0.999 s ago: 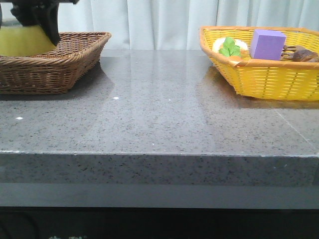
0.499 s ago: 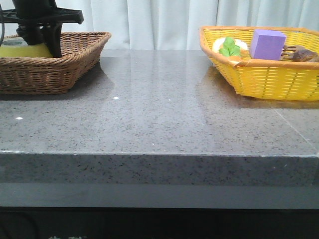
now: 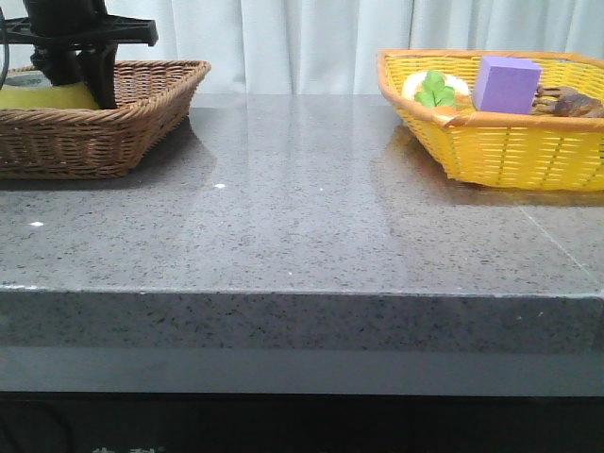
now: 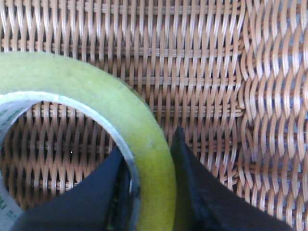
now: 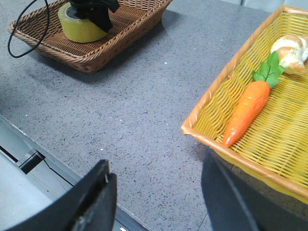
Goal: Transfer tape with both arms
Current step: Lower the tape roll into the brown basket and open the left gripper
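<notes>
The yellow tape (image 3: 47, 95) sits low inside the brown wicker basket (image 3: 142, 106) at the far left of the table. My left gripper (image 3: 81, 83) reaches down into that basket. In the left wrist view its jaws (image 4: 149, 144) straddle the wall of the tape (image 4: 96, 96), one finger inside the pale core and one outside, closed against it over the basket floor (image 4: 216, 72). The right wrist view shows the tape (image 5: 79, 29) and left gripper (image 5: 96, 12) from afar. My right gripper (image 5: 156, 161) is open and empty over the table's front edge.
A yellow basket (image 3: 510, 151) stands at the back right, holding a purple foam block (image 3: 507, 85), a toy carrot (image 5: 248, 108) and other toy food. A black cable (image 5: 14, 29) loops beside the brown basket (image 5: 120, 38). The grey stone table (image 3: 302, 226) lies between.
One second ago the left gripper held the tape higher, above the basket rim. It has since lowered the tape into the brown basket. Little differs over the last half second.
</notes>
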You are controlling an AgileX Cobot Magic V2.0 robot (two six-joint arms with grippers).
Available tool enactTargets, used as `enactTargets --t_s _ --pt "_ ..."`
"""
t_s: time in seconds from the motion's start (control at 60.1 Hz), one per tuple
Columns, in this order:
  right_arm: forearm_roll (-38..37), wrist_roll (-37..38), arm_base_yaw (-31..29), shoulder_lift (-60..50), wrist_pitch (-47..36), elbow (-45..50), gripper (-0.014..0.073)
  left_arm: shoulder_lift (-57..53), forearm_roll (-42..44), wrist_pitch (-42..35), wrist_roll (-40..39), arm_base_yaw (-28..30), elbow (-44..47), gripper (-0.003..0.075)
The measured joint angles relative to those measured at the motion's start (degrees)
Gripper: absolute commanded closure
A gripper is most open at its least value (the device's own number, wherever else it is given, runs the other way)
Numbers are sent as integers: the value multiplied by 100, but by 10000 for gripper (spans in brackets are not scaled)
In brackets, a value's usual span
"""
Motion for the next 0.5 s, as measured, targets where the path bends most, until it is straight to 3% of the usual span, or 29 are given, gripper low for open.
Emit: enactTargets --t_s 0.183,0.266,0.499 --pt "0 0 0 0 0 0 170 0 39 -35 0 0 -9 314" --pt "0 0 0 0 0 0 170 0 48 -59 0 0 -9 230" --pt "0 0 0 0 0 0 170 0 73 -72 0 0 -9 218"
